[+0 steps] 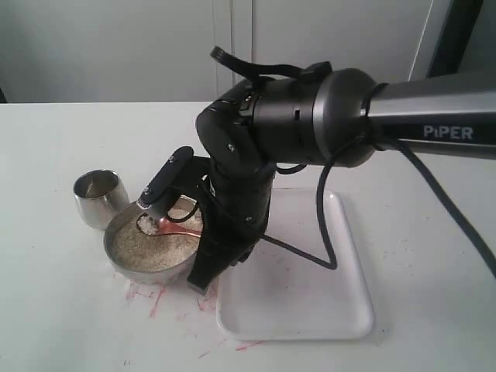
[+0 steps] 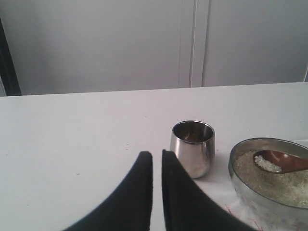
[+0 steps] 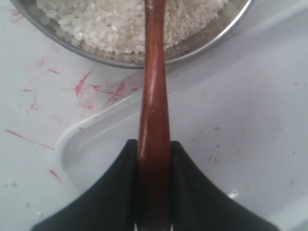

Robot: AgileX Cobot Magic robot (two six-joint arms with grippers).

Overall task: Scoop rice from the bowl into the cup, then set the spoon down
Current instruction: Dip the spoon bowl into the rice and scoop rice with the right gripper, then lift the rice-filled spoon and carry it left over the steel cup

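The steel bowl [image 1: 118, 256] [image 2: 237, 161] [image 3: 207, 42] stands at the table's front left, filled with rice [image 1: 151, 248] [image 2: 269, 183] [image 3: 106, 21]. The steel cup [image 1: 99, 198] [image 2: 192, 147] stands upright just behind and left of it. My right gripper [image 1: 203, 249] [image 3: 154, 147] is shut on the handle of the reddish-brown wooden spoon [image 1: 180, 226] [image 3: 154, 91]. The spoon's scoop [image 2: 285, 161] rests on the rice with some rice in it. My left gripper [image 2: 154, 155] hangs above bare table beside the cup, shut with only a thin slit and nothing in it.
A white tray [image 1: 310, 298] [image 3: 245, 120] lies right of the bowl, under the right gripper. Red scribble marks [image 1: 151, 298] [image 3: 96, 89] stain the table in front of the bowl. The right arm's black cable [image 1: 322, 232] loops over the tray.
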